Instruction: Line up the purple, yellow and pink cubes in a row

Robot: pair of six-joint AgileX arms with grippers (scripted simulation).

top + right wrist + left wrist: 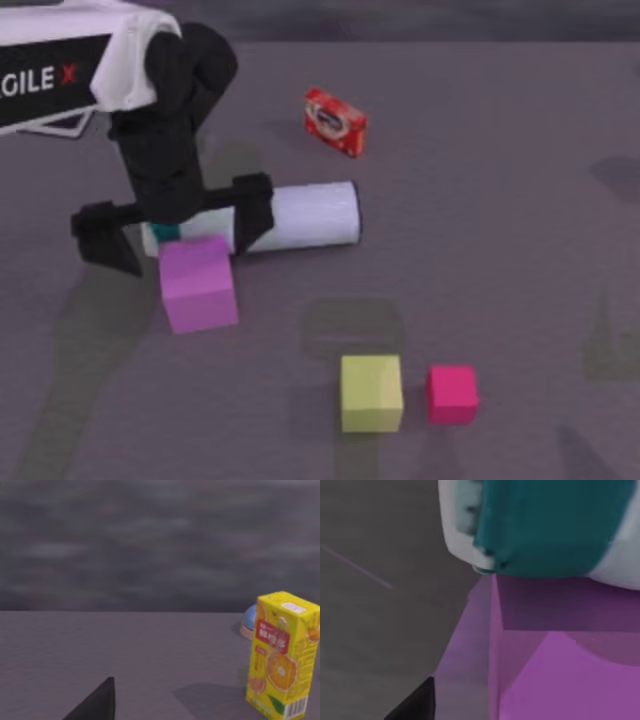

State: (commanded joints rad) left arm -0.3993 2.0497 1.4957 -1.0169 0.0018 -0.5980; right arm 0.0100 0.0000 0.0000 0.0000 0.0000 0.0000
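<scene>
A dull grey-purple table (520,250) fills the top view, with nothing but dim wall behind it in the right wrist view. The left gripper (172,225) hangs with its fingers spread wide and empty, directly above the far edge of the purple cube (198,283); the cube lies just below and slightly toward the table's near edge from it, so the coming move looks like a short descent to straddle it. A white cylinder with a teal band (300,215) lies on its side touching or nearly touching the purple cube's far face, its long axis running left to right. The yellow cube (371,393) and pink cube (452,393) sit side by side, well to the right of the purple cube and nearer the front. Count: three cubes, one cylinder, one small red box (335,122), one yellow juice carton (282,655). The right arm is out of the top view, parked; I cannot tell its gripper's state.
</scene>
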